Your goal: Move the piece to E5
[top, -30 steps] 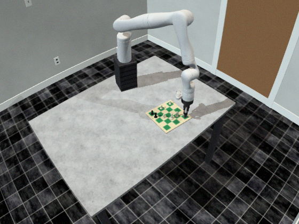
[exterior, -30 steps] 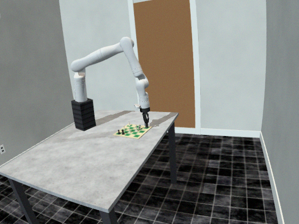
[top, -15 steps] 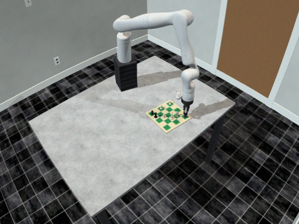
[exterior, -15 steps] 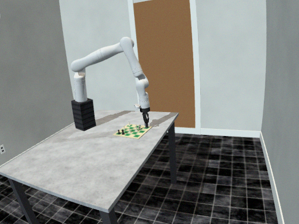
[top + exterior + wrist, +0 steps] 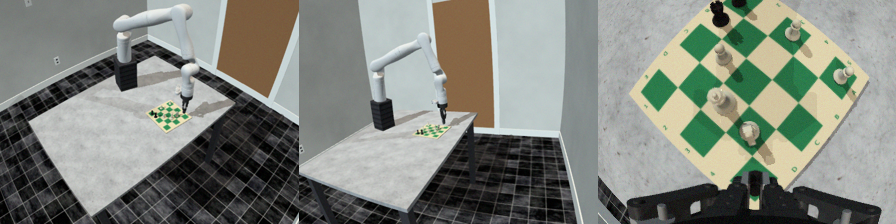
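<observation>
The green and cream chessboard [image 5: 168, 116] lies near the table's right edge; it also shows in the exterior view [image 5: 432, 130] and in the wrist view [image 5: 751, 86]. My gripper [image 5: 755, 181] is shut on a small dark piece [image 5: 754, 183] and holds it just above the board's corner square nearest the wrist. In the top view the gripper [image 5: 185, 109] points straight down over the board's right corner. Two black pieces [image 5: 727, 6] stand at the far corner. Several white pieces stand upright, the closest one [image 5: 750, 132] a square away from the fingers. The square labels can be read in the wrist view.
The arm's black pedestal [image 5: 126, 73] stands at the back of the table. The table's right edge [image 5: 213, 117] runs close beside the board. A door [image 5: 253, 40] is behind the table.
</observation>
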Motion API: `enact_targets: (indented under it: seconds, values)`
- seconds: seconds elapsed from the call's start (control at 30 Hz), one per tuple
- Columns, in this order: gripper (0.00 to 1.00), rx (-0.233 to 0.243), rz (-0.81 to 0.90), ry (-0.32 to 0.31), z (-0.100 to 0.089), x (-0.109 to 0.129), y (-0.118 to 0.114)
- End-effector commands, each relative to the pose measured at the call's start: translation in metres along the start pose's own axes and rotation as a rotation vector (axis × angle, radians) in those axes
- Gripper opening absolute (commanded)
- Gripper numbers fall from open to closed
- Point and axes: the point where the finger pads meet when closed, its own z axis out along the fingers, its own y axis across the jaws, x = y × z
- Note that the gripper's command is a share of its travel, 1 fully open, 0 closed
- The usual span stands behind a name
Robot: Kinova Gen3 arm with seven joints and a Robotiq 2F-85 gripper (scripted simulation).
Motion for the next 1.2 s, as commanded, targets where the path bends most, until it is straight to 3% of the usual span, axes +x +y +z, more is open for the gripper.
enact_targets:
  seconds: [0.0,0.23,0.67,0.73,0.83,0.9,1.0,1.17]
  values:
    - [0.0,0.007,-0.003,-0.025,-0.031,-0.01,-0.001]
    - [0.0,0.007,-0.003,-0.025,-0.065,-0.01,-0.001]
    - [0.0,0.007,-0.007,-0.025,-0.066,-0.009,-0.003]
    - [0.0,0.006,-0.026,-0.026,-0.066,-0.009,-0.016]
    - [0.0,0.005,-0.085,-0.026,-0.063,-0.004,-0.055]
    - [0.0,0.005,-0.085,-0.026,-0.063,-0.004,-0.055]
    - [0.0,0.007,-0.149,-0.026,-0.062,0.007,-0.101]
    - [0.0,0.01,-0.187,-0.025,-0.061,0.016,-0.128]
